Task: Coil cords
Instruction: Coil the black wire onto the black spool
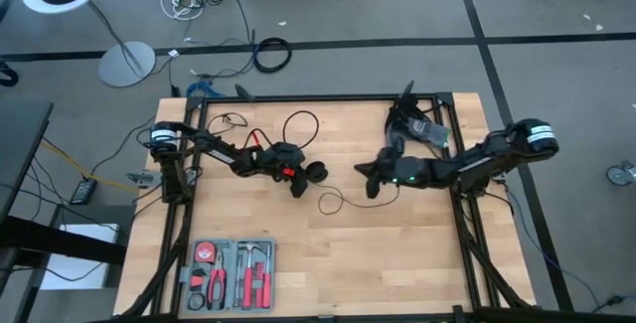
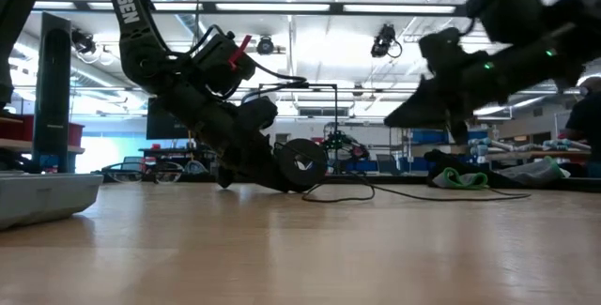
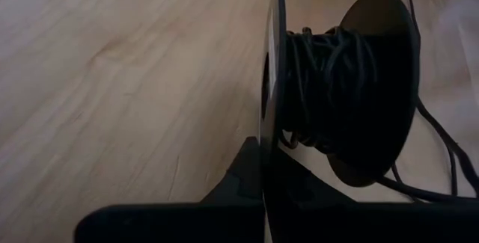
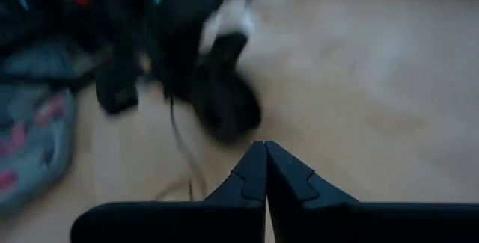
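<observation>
Just left of centre on the table [image 1: 397, 253] our left gripper [image 1: 301, 176] is clamped tight on the rim of a black spool [image 3: 337, 86], which rests on the wood near the centre with thin black cord [image 3: 322, 78] wound round its core. A loose loop of that cord [image 1: 333, 202] trails toward six o'clock from the spool. At three o'clock our right gripper [image 1: 370, 176] hovers above the wood, fingers pressed together, holding nothing.
</observation>
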Controlling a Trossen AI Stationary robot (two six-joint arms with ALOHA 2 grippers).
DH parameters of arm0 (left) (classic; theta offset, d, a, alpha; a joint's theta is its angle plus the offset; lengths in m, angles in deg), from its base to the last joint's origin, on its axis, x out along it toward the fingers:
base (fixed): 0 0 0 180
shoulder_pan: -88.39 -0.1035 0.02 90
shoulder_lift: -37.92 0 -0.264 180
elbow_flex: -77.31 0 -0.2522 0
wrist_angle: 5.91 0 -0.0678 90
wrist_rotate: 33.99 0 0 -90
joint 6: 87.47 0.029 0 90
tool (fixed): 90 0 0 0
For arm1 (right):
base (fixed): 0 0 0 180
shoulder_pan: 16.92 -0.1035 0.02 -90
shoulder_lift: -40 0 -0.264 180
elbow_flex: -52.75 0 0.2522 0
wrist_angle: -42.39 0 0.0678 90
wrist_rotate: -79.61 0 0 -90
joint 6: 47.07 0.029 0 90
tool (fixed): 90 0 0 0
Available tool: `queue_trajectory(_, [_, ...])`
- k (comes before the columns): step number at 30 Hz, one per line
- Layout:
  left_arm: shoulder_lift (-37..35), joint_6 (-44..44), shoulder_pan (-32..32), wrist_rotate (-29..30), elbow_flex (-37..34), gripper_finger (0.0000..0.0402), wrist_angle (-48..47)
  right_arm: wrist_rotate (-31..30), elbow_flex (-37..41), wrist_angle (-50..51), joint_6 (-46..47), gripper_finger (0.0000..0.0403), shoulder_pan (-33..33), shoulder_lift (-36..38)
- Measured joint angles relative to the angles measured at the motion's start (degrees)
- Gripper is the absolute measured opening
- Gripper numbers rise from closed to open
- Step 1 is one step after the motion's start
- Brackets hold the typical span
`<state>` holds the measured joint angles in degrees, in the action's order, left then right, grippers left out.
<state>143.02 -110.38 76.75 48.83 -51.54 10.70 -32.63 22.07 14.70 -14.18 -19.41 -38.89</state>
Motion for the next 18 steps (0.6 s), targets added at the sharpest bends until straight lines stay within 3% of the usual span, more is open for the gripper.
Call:
queue_trajectory(5, [0.00,0.04,0.00,0.00,-0.01,0.0000,0.12,-0.29,1.92,-4.52,-1.45,0.0002,-0.04,-3.66])
queue_trajectory(13, [0.02,0.07,0.00,-0.01,-0.07,0.0000,0.63,0.51,-6.81,-6.57,-6.64,0.0038,-0.01,-16.26])
queue_trajectory(18, [0.02,0.11,0.00,-0.02,-0.07,0.0000,0.70,4.04,-11.62,-6.51,-8.83,0.0074,-0.01,-21.52])
